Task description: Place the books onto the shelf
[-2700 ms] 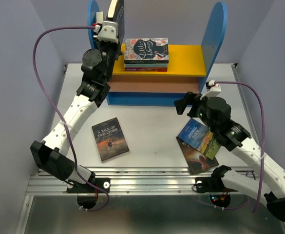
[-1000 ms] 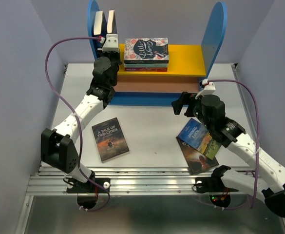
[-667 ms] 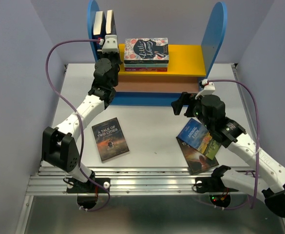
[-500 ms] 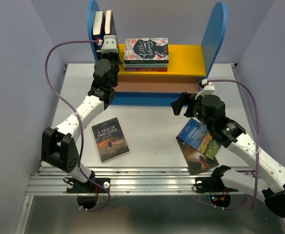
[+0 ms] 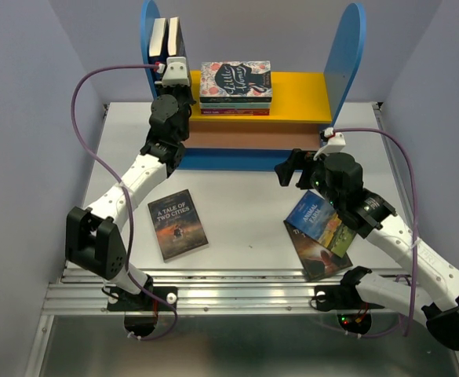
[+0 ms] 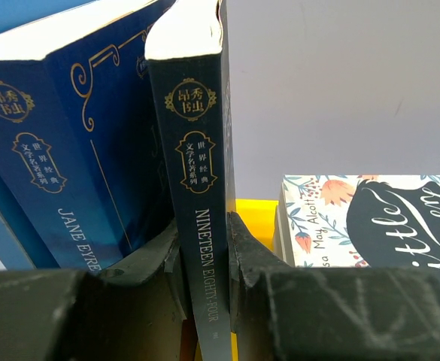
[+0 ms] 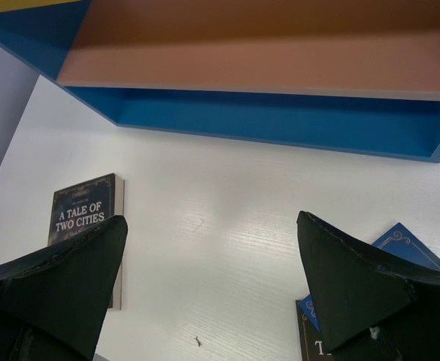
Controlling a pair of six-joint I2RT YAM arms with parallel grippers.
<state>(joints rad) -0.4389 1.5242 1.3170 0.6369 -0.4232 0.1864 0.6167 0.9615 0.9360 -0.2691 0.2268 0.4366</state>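
Seen from above, the shelf (image 5: pixel 347 55) stands at the counter's (image 5: pixel 245 196) 12 o'clock edge. At the 9 o'clock end of its yellow board (image 5: pixel 300 94), the left hand (image 6: pixel 203 226) is closed narrowly on the spine of an upright dark blue paperback, Nineteen Eighty-Four (image 6: pixel 193 135). Jane Eyre (image 6: pixel 77 165) stands just beside it at 9 o'clock, against the blue side panel. A flat stack (image 5: pixel 235 81) topped by a floral cover lies at the book's 3 o'clock.

The right hand (image 7: pixel 211 219) hangs with its fingers spread wide and nothing between them, over bare counter before the shelf's blue base. A Tale of Two Cities (image 5: pixel 177 225) lies flat at about 7 o'clock from the counter's middle. Animal Farm (image 5: pixel 315 218) lies at 4 o'clock, overlapping another paperback (image 5: pixel 322 258).
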